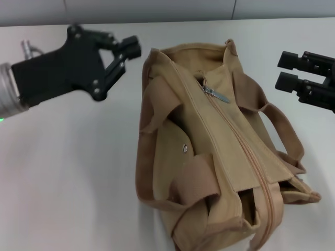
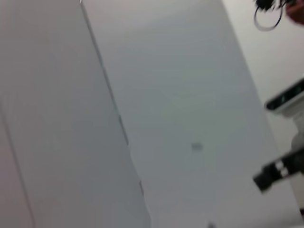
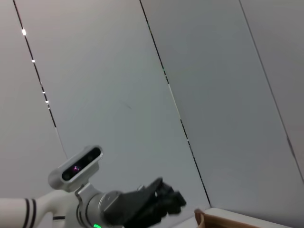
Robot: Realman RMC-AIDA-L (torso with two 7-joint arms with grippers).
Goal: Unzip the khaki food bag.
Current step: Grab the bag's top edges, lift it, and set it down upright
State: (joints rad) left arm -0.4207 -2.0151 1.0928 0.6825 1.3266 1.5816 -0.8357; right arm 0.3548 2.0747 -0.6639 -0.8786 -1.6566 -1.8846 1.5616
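The khaki food bag (image 1: pixel 220 151) lies on the white bench (image 1: pixel 68 178), slumped, its top zipper (image 1: pixel 246 146) running down the middle; the metal zipper pull (image 1: pixel 215 93) sits near the far end of the bag, so the zipper looks closed along most of its length, though the near end is hard to read; a metal snap (image 1: pixel 185 148) shows on the side pocket, and the webbing handles (image 1: pixel 180 183) flop over both sides.

The bag lies between the two grippers; the left gripper (image 1: pixel 132 49) hovers just beside the bag's far corner, apart from it, its fingers drawn nearly together at the tips and holding nothing; its arm reaches in level from the side, above the bench.

The right gripper (image 1: pixel 287 70) hangs on the bag's other side, near its far end but clear of it, fingers well apart and empty; the right wrist view catches only a corner of the bag.
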